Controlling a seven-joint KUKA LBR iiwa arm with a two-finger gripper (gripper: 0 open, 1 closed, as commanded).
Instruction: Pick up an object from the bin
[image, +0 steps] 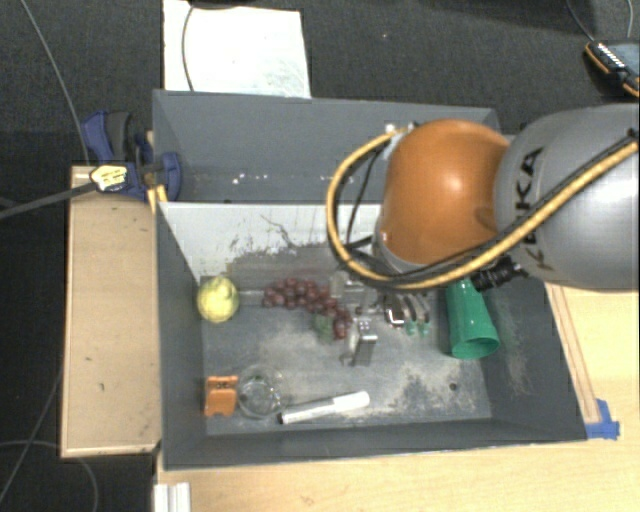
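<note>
My gripper (358, 345) reaches down from under the orange cover to the middle of the bin floor. Its metal fingertips stand at the right end of a bunch of dark red grapes (300, 295), whose greenish stem end lies right beside them. A green plastic cup (469, 321) lies on its side just to the right of the gripper. A white marker (324, 408) lies on the floor below the gripper, near the front wall.
A yellow-green ball (217, 298) rests at the left wall. An orange block (220, 395) and a clear round lid (259, 394) sit in the front left corner. The arm and its orange cover hide the back right part of the bin.
</note>
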